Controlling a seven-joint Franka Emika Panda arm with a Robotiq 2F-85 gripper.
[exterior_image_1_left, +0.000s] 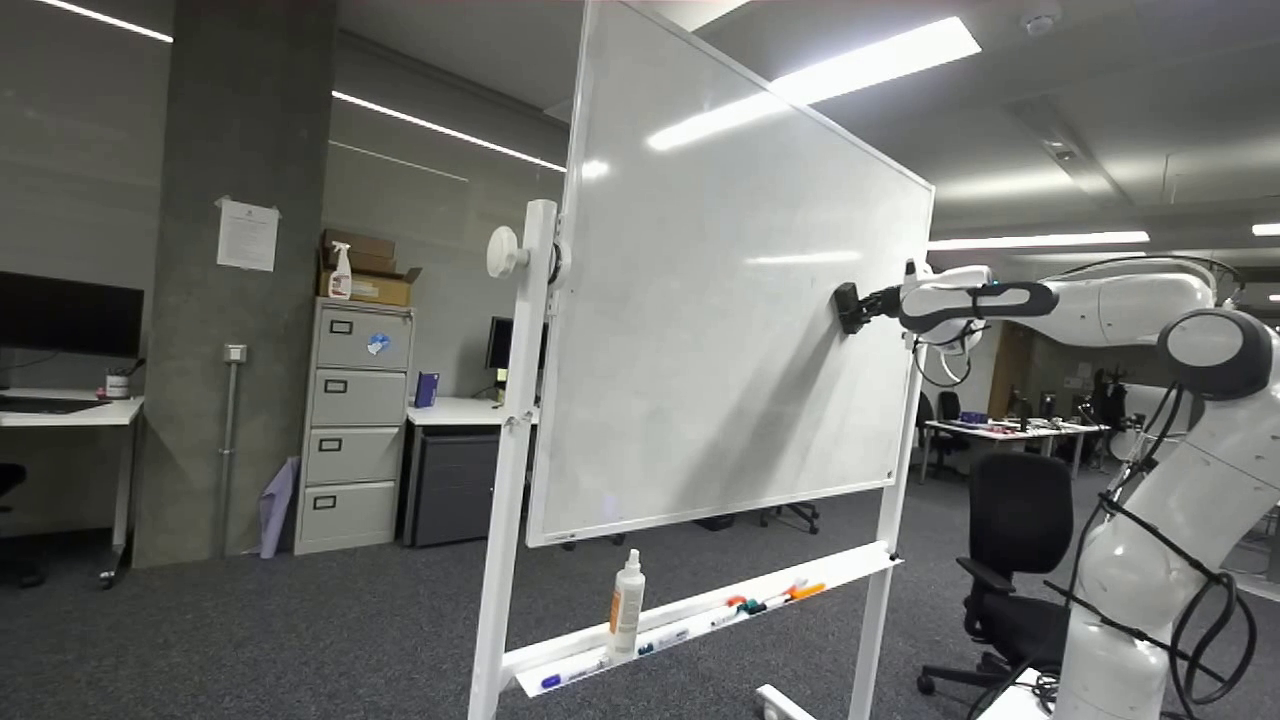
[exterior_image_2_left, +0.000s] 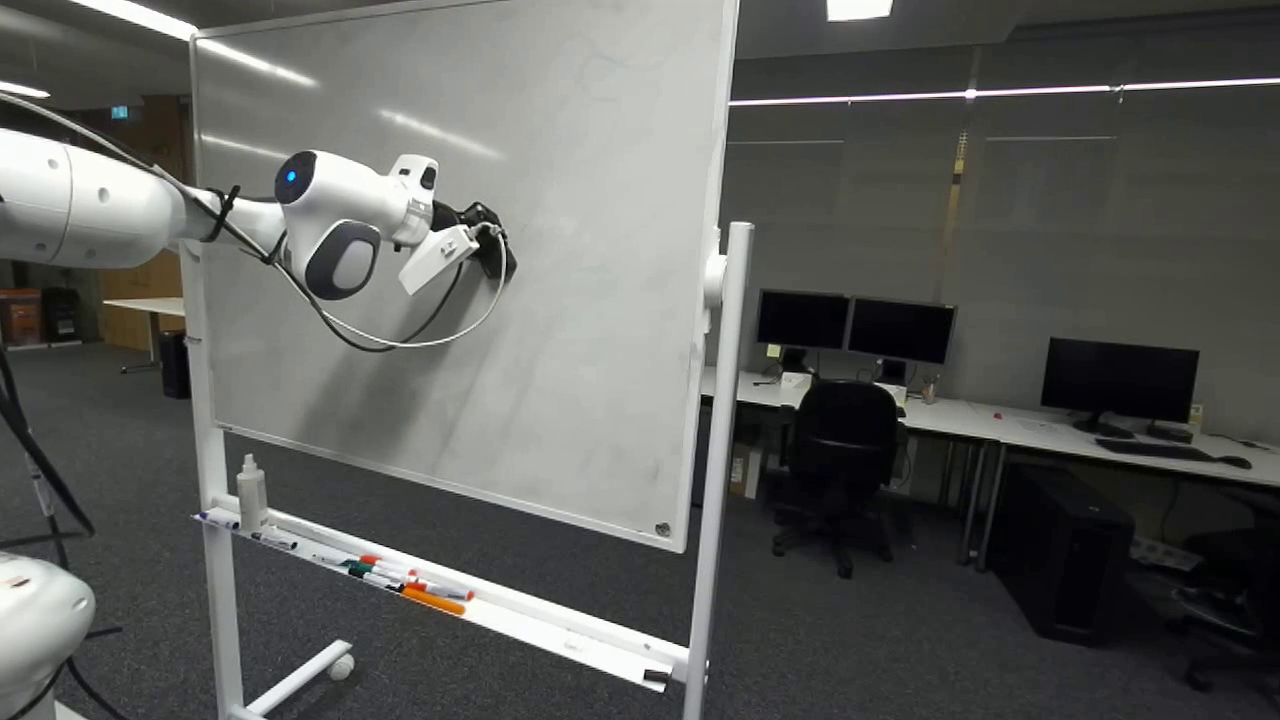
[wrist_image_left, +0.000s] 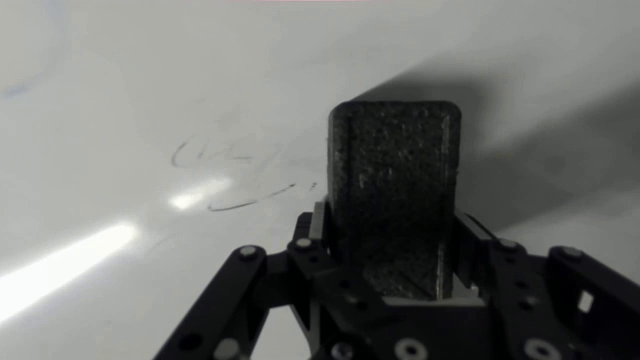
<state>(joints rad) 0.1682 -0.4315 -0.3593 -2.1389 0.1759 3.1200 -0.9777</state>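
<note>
Your claw (wrist_image_left: 392, 225) grips the eraser (wrist_image_left: 395, 155), a dark, speckled block with rounded corners. You have it at the glossy board (exterior_image_1_left: 690, 320), beside thin curved strokes (wrist_image_left: 254, 202); below, a plastic bottle (exterior_image_1_left: 627, 607) stands on the tray (exterior_image_2_left: 545, 631).

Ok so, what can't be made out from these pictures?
Far face of the black eraser: wrist view, hidden by the eraser's own body.
What the faint marks spell or draw: wrist view, too faint and broken.
Text on the paper sheet: an exterior view, too small.
Wording on the orange-labelled bottle: same view, too small.
Foot of the robot arm: both exterior views, cut off by the picture's edge.
</note>
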